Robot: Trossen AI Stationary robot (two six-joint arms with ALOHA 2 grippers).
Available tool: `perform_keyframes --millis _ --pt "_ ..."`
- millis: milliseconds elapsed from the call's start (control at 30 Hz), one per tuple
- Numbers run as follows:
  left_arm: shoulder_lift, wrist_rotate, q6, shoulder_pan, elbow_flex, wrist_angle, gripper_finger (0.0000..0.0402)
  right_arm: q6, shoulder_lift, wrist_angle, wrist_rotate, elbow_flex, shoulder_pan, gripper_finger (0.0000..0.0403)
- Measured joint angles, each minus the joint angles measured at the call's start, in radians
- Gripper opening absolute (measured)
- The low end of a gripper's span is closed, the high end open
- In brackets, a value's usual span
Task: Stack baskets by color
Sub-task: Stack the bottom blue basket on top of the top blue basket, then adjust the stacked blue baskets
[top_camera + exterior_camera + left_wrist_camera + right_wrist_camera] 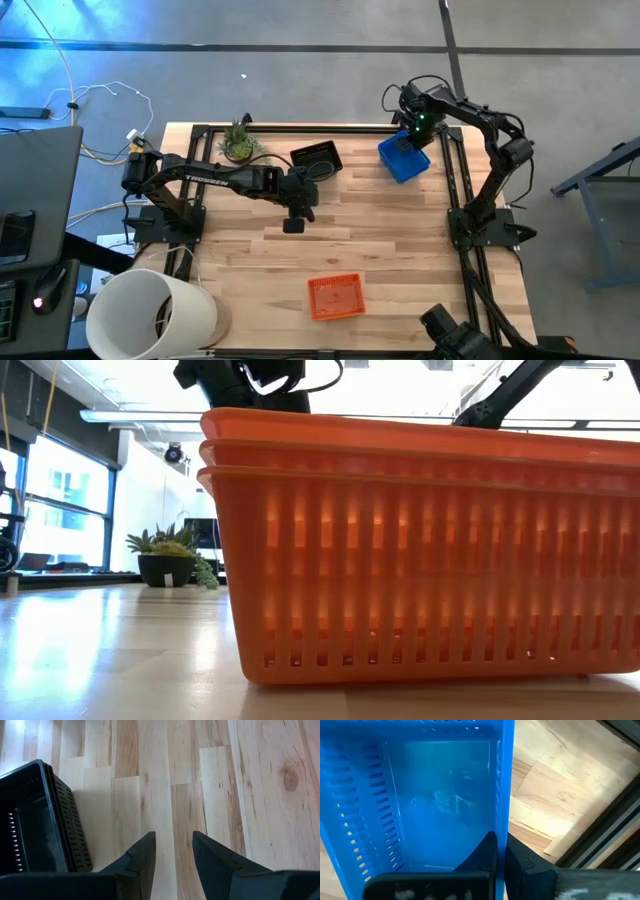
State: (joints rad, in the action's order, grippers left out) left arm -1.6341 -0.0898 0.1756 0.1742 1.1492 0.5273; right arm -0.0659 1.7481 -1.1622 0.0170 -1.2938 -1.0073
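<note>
Right hand [501, 851] pinches the blue basket's [403, 158] thin rim wall, its best hold on light, stiff, slippery plastic; left hand [174, 851] hangs part-open, empty, beside black baskets [35, 820].

I count three orange baskets [420, 550] nested in one stack, its three rims showing one above the other. I see one blue stack [403, 157] and one black stack [317, 158], layers uncountable. One potted plant [238, 143], one white bucket [150, 315].
</note>
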Motion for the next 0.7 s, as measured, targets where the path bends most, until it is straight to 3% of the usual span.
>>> perform_keyframes --millis 233,533,700 --pt "0.0 0.0 0.0 0.0 0.0 0.0 0.0115 0.011 0.0 -0.002 -0.014 0.0 0.0 0.0006" --pt "0.0 0.0 0.0 0.0 0.0 0.005 0.0115 0.02 0.0 -0.019 -0.017 0.0 0.002 0.0089" --pt "0.0 0.0 0.0 0.0 0.0 0.005 0.0115 0.013 -0.004 -0.043 -0.016 0.0 0.002 0.0108"
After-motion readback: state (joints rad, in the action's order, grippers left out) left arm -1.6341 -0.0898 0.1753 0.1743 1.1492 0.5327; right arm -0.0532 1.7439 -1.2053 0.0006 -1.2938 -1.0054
